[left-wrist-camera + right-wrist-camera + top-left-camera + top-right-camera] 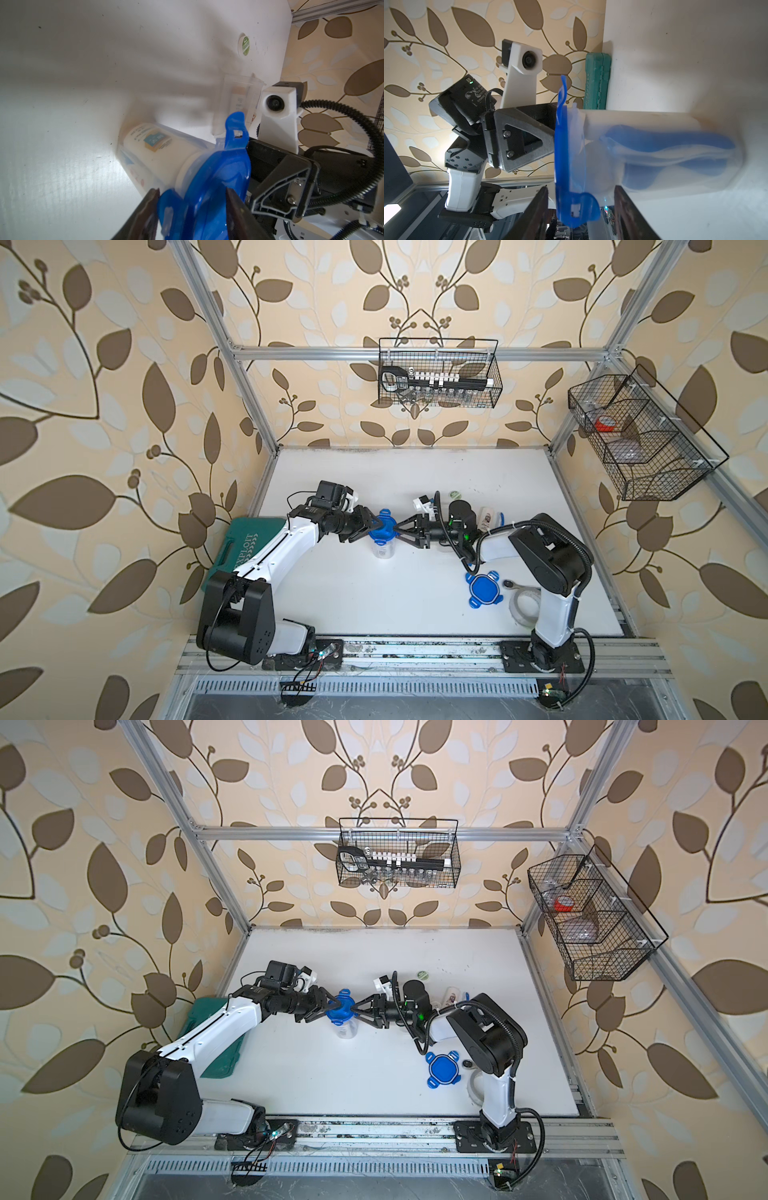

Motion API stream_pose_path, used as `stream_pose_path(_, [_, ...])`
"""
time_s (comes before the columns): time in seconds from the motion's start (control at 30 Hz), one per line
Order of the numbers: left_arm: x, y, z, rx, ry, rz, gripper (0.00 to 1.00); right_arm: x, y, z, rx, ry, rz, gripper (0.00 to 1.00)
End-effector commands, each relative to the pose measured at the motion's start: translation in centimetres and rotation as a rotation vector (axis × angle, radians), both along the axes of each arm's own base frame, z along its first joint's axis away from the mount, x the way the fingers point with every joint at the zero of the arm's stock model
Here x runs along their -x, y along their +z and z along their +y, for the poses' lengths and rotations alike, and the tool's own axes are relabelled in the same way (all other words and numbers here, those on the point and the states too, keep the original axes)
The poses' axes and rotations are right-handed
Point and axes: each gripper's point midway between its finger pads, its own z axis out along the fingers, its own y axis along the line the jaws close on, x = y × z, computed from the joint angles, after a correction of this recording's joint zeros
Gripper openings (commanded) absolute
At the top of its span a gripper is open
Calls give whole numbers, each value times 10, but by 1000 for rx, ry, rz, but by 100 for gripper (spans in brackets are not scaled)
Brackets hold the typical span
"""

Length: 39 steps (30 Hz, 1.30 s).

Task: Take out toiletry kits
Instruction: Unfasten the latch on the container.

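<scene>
Two pincers, one upright clear jar [383, 549], mid-worktop [374, 472].

Top views: the blue lid [382, 531] is on the jar. The left pincer [375, 528] and right pincer [398, 529] reach its rim from opposite sides. A spare blue lid [483, 590] lies flat beside the right arm. A green-white disc [456, 493] and a white mini bottle [490, 517] lie loose on the worktop beyond that arm.

Left wrist: the left pincer is part open around a lid tab [172, 209]. A labelled white bottle [153, 149] lies inside the jar.

Right wrist: the right pincer is spread and straddles the opposite tab [575, 207], with a gap on each side. Blue-white toothbrush pieces [675, 149] are inside the jar, so this kit is not yet out.

Hazards, judged:
- Nothing grips the jar body. A pull on a latched tab could lift or tip the jar.
- The spread pincer may close off-centre and slide off its tab.
- The two pincers work very close together, so they may collide.
</scene>
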Motion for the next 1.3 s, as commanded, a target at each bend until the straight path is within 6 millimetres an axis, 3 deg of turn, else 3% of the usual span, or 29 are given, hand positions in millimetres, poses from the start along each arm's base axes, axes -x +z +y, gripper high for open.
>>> stream_pose_path(0.0, [60, -83, 42, -272, 55, 331, 51, -3, 12, 0, -23, -5, -40, 44])
stream_pose_path(0.27, [67, -93, 45, -289, 58, 351, 51, -1, 27, -10, -29, -17, -60, 31])
stream_pose_path(0.67, [63, -88, 46, -293, 71, 343, 51, 6, 33, -18, 51, -20, -93, 28])
stream_pose_path(0.77, [60, -83, 43, -274, 68, 336, 54, 7, 21, -23, 170, -37, -92, 28])
stream_pose_path(0.87, [50, -68, 32, -214, 61, 301, 60, 8, 1, -34, 430, -89, -123, 39])
stream_pose_path(0.93, [40, -56, 23, -158, 50, 268, 64, 9, -3, -39, 571, -111, -175, 49])
stream_pose_path(0.97, [33, -40, 19, -126, 49, 212, 66, 11, -4, -41, 630, -122, -194, 52])
stream_pose_path(1.1, [19, -8, 15, -98, 50, 104, 74, 24, 2, -35, 768, -129, -284, 54])
stream_pose_path(1.27, [10, 8, 21, -142, 56, 43, 75, 36, 7, -26, 898, -117, -387, 55])
